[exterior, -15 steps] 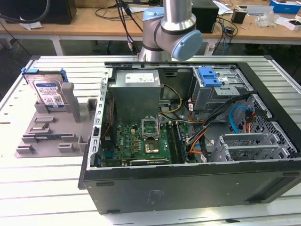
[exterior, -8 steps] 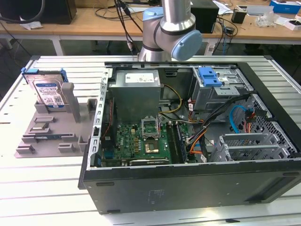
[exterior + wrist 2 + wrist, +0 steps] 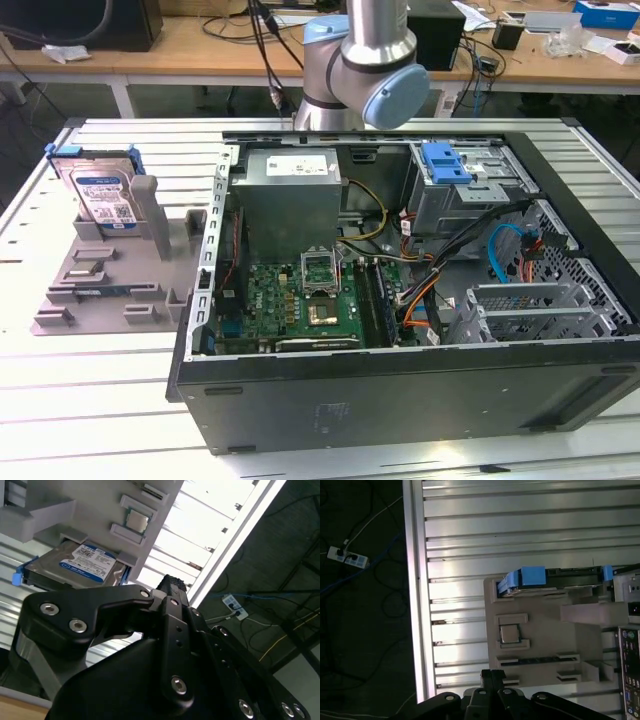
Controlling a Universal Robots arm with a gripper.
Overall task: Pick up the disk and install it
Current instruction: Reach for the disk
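A robotics lab, this: an arm at a slotted aluminium table, an opened PC on it, cluttered benches behind, a power strip on the floor.

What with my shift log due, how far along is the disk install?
Done: nothing yet; the hard drive sits in its grey fixture, outside the open computer case. In hand: the gripper is apart from the drive, carrying nothing. Left: pickup and installation.
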